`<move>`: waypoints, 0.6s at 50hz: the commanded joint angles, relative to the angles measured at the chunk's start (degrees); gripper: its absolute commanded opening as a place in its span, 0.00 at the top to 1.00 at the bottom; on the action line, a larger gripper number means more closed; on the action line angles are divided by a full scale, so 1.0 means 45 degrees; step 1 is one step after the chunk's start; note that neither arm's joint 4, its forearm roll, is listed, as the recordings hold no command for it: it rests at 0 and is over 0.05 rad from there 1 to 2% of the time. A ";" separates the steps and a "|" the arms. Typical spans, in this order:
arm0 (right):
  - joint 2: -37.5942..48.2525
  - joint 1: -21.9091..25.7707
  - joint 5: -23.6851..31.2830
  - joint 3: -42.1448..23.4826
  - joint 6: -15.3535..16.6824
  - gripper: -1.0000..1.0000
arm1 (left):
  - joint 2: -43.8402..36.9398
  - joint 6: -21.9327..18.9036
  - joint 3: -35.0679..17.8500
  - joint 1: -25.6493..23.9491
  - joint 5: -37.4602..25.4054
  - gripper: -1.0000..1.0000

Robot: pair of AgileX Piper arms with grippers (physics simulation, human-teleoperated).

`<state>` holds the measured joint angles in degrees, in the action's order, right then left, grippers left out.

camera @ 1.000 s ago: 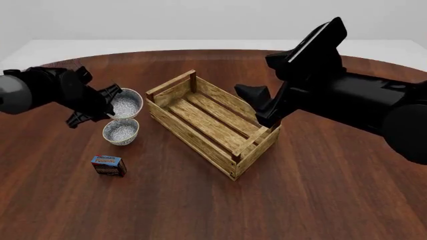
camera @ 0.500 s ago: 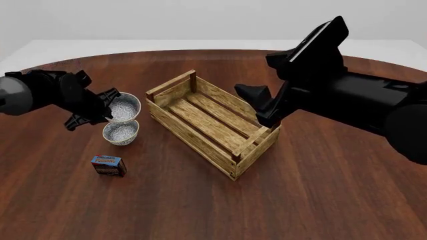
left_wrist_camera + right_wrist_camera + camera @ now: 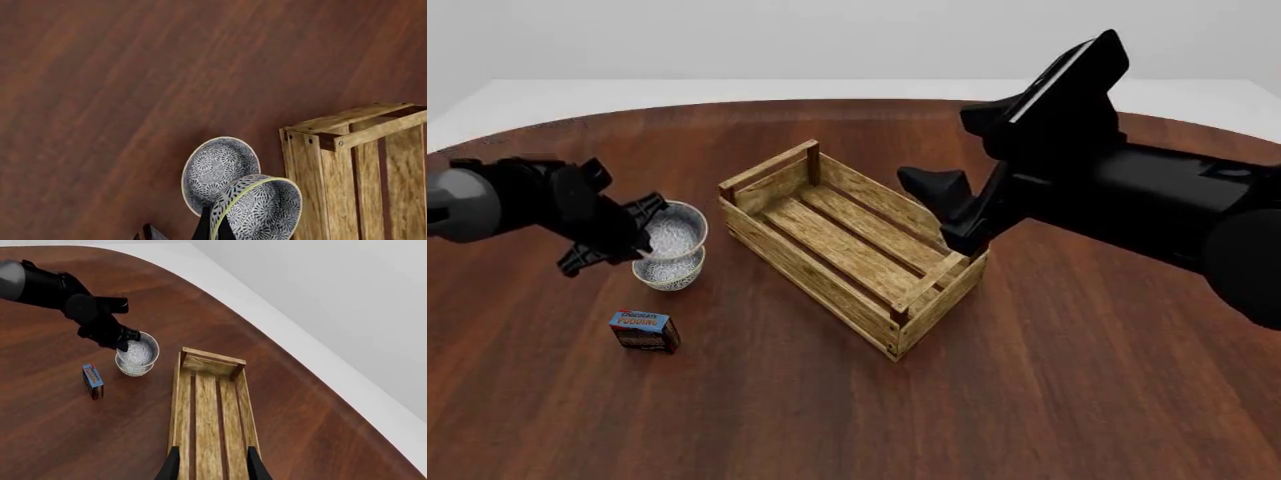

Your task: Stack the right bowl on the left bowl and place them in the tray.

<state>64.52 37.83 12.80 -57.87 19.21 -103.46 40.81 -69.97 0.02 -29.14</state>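
Your left gripper (image 3: 641, 233) is pinched shut on the rim of the right bowl (image 3: 673, 232), which hangs tilted just above the left bowl (image 3: 670, 268) resting on the surface (image 3: 827, 410), beside the far-left end of the tray (image 3: 851, 245). In the left wrist view the held bowl only partly overlaps the lower one and sits close to the tray's corner post, so letting go now could drop it onto the lower rim, where it would slide off or knock that bowl away. The rim pinch is thin and may slip if you twist. Your right gripper (image 3: 212, 462) hovers over the tray, fingers parted, holding nothing.
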 commanded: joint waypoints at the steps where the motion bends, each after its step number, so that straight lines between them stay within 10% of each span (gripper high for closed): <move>1: -0.0029 -0.0026 0.0010 0.0008 0.0008 0.00 | 0.0000 -0.0259 -0.0194 -0.0004 -0.0051 1.00; 30: -0.0171 -0.0009 0.0037 0.0054 0.0071 0.00 | -0.0353 -0.0287 0.0093 0.0217 0.0244 1.00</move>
<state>63.96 37.87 12.89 -57.69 19.48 -105.36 40.52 -68.07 1.44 -26.99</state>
